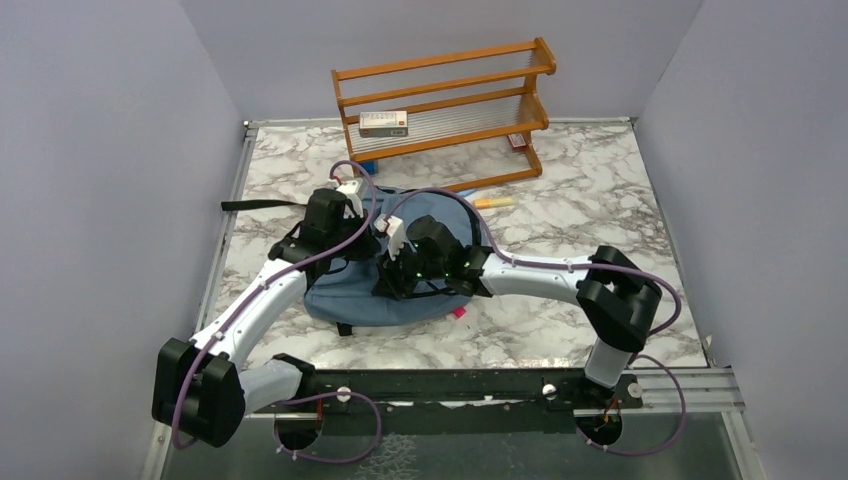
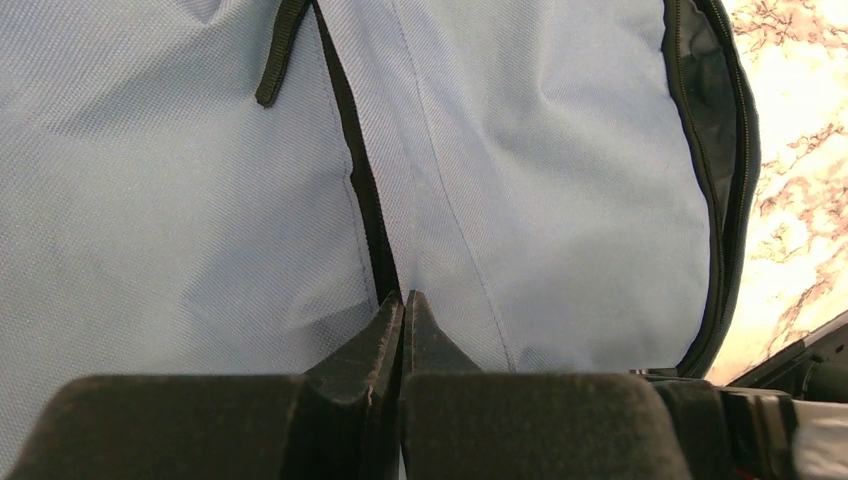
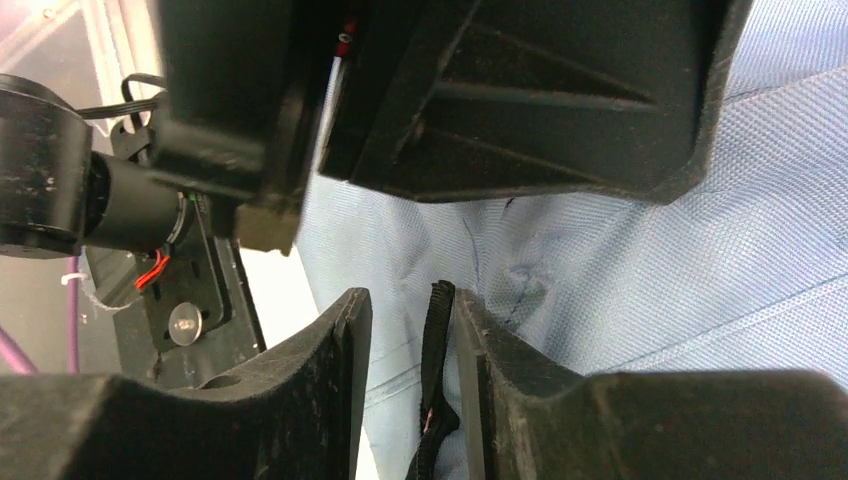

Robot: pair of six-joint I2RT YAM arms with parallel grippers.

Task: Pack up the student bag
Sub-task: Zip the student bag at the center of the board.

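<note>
Over the marble table (image 1: 620,190), both arms bend inward onto the limp blue backpack (image 1: 370,305) lying at its middle; the left gripper (image 2: 403,297) is clenched at the black zipper seam (image 2: 368,200). The right gripper (image 3: 410,295) stands parted around a black strap (image 3: 438,330).

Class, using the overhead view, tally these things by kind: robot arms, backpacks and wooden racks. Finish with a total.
Robot arms: 2
Backpacks: 1
Wooden racks: 1
Total: 4

Wooden rack (image 1: 460,120) blocks far table (image 1: 600,200) edge behind the bag (image 1: 360,300)
</note>
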